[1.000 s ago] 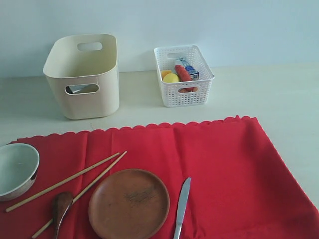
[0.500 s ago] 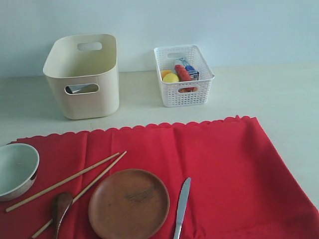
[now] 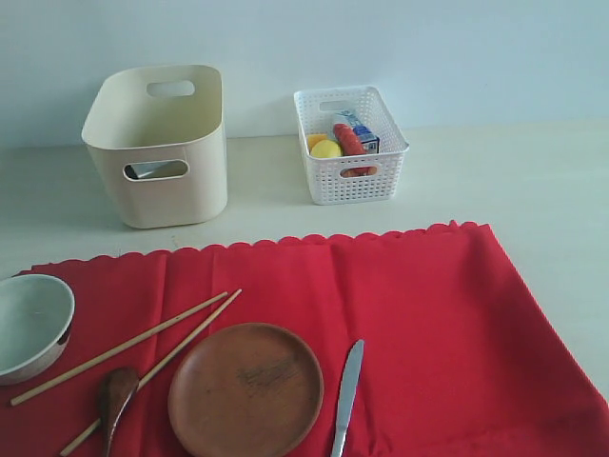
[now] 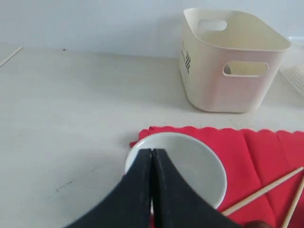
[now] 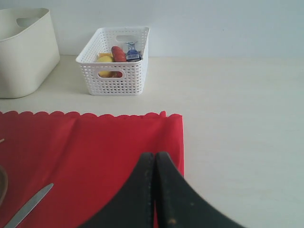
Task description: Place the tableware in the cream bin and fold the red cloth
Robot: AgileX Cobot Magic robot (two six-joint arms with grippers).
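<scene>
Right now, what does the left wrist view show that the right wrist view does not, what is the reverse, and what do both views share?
Only the left wrist view shows the white bowl at the cloth's corner, and the left gripper, its jaws closed and empty. Only the right wrist view shows the steel knife, the food inside the white lattice basket (the left view catches just its edge), and the right gripper, its jaws also closed and empty. Both share the cream bin, the red cloth and the pale table.

Plain pale wall behind; cream tabletop, matte; soft even light, faint shadows.
</scene>
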